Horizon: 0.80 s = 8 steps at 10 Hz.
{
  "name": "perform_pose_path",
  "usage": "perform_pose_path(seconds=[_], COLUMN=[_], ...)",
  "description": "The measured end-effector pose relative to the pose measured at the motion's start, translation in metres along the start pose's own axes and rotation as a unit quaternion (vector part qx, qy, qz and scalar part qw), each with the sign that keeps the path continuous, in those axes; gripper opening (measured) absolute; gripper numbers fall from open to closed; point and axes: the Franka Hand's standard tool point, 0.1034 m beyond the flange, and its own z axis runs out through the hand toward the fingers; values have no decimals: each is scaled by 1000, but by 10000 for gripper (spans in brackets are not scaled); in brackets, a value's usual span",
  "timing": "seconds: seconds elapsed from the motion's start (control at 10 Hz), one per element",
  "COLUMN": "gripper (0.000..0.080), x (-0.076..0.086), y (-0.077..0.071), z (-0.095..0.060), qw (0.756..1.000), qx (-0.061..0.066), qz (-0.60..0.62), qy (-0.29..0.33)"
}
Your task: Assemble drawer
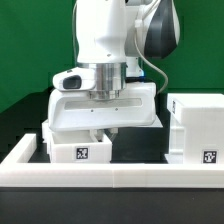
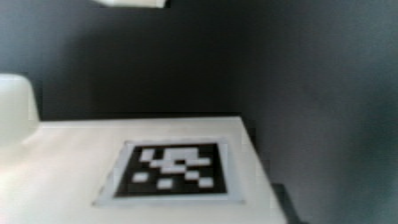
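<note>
- We saw the two-finger gripper [image 1: 105, 128] hanging low, straight down from the white arm, right over a white drawer piece with a black-and-white marker tag on its front [image 1: 80, 150].
- The fingertips were faint among white surfaces in the exterior view. The jaws stood nearly shut, but we could not tell whether they touched or held anything.
- In the wrist view, a flat white panel filled the near field with a marker tag [image 2: 175, 168] printed on it. The picture was blurred. A rounded white shape [image 2: 11, 110] sat at the panel's edge, and we could not say what it was.
- Beyond the panel's straight edges the wrist view showed mostly dark, bare surface.
- A larger white box-shaped drawer part [image 1: 195, 125] stood at the exterior view's right, apart from the tagged piece, with a dark strip of black table [image 1: 140, 150] between them.
- A long white raised rail [image 1: 110, 176] ran across the front, just beside the front faces of both parts, closing off room on that side.
- Behind it all hung a green backdrop [image 1: 20, 50], with open space above the parts around the arm.
</note>
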Motion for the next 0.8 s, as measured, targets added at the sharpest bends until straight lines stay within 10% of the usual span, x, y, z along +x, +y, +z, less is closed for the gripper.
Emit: perform_pose_path(seconds=[0.8], gripper=[41], x=[2], y=[-7], z=[-8], qw=[983], qx=[23], qz=[-181], qy=[-38])
